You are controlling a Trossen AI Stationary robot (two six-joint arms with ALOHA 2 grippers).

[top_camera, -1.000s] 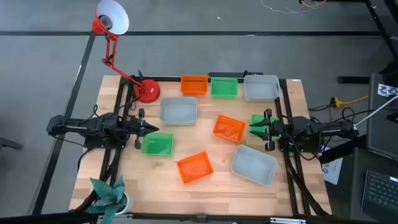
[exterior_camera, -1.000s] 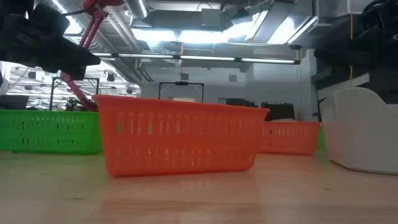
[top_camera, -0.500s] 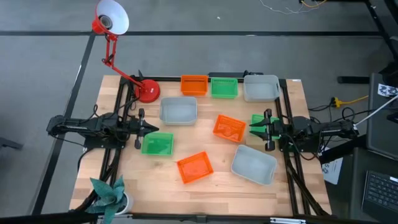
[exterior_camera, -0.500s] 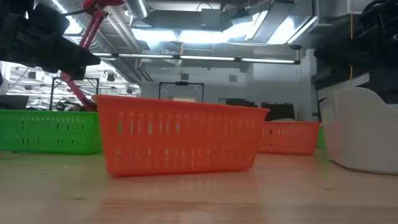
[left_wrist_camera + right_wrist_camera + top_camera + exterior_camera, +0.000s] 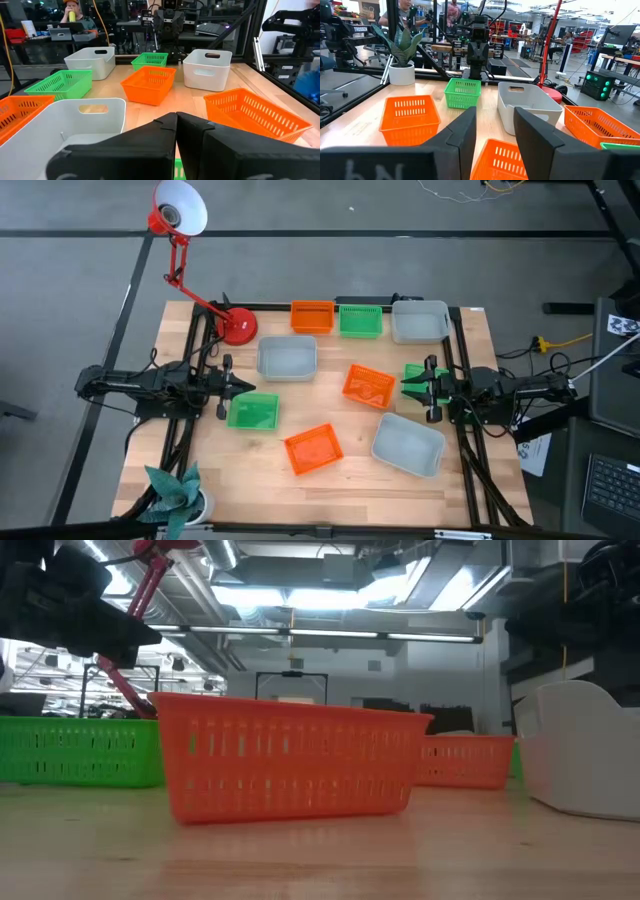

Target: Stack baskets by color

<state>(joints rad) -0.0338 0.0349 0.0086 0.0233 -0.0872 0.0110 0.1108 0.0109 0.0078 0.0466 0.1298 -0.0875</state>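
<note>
Nine baskets rest on their bottoms on the wooden table. Along the far edge stand an orange (image 5: 312, 316), a green (image 5: 360, 320) and a grey-white one (image 5: 419, 321). Loose nearer lie a grey-white (image 5: 287, 359), an orange (image 5: 368, 386), a green (image 5: 252, 412), an orange (image 5: 313, 449) and a grey-white basket (image 5: 408, 444). A third green basket (image 5: 415, 370) is partly hidden under my right arm. My left gripper (image 5: 248, 388) is shut and stands above the far rim of the loose green basket. My right gripper (image 5: 495, 131) is open beside the middle orange basket, with nothing between its fingers.
A red desk lamp's round base (image 5: 238, 326) stands at the far left corner, its head (image 5: 180, 207) beyond the table. A potted plant (image 5: 178, 495) sits at the near left corner. Black frame rails (image 5: 465, 450) run along both sides. Bare wood shows along the near edge.
</note>
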